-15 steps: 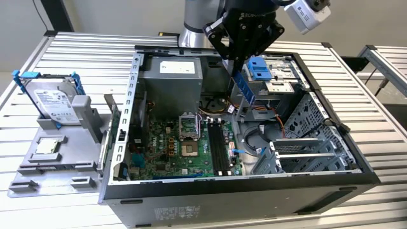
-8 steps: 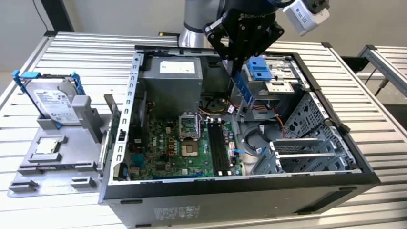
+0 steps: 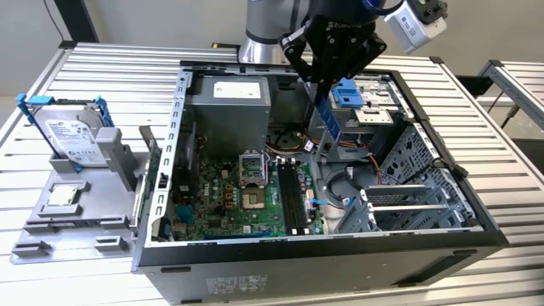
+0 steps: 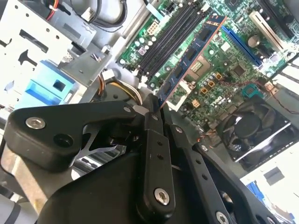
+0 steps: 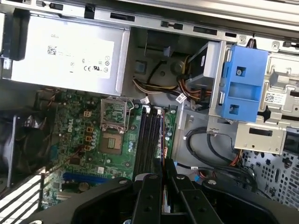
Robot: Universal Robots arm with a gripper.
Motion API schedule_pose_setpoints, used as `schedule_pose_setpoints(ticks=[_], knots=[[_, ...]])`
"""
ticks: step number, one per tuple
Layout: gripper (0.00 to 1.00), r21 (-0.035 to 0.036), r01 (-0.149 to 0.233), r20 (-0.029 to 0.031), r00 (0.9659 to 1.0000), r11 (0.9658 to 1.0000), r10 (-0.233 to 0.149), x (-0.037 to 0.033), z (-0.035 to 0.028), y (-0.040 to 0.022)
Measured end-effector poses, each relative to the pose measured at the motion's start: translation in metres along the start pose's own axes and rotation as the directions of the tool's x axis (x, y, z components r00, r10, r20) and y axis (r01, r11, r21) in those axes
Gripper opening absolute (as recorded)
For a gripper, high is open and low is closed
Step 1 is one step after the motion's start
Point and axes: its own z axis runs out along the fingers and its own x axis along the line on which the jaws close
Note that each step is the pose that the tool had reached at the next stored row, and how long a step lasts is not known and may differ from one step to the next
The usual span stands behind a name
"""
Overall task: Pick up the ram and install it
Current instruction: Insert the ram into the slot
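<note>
- Exterior view: gripper (image 3: 325,86) clamped on ram (image 3: 330,121), which hangs upright inside the open case (image 3: 297,268), clear of the slots (image 3: 293,191). Pickup done, install in hand.
- Second wrist view: ram (image 4: 189,58) pinched at one end, not seated.
- First wrist view: slots (image 5: 148,140) just past fingers (image 5: 149,196). Seating prob. needs the edge lined w/ a slot.
</note>
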Motion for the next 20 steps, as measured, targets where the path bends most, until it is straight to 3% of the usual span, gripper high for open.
schedule_pose_setpoints(ticks=[1, 6, 9, 20], knots=[[0.0, -0.0007, 0.0, -0.0034, 1.0, 1.0, 0.0, -0.0007, 0.0001, -0.0001], [0.0, -0.001, 0.0, -0.0038, 1.0, 1.0, 0.0, -0.008, 0.0033, -0.001], [0.0, -0.0061, -0.001, -0.0031, 1.0, 1.0, 0.001, -0.012, 0.0054, -0.0015], [0.0, -0.0066, -0.006, -0.003, 1.0, 1.0, 0.006, -0.0225, 0.0225, -0.0031]])
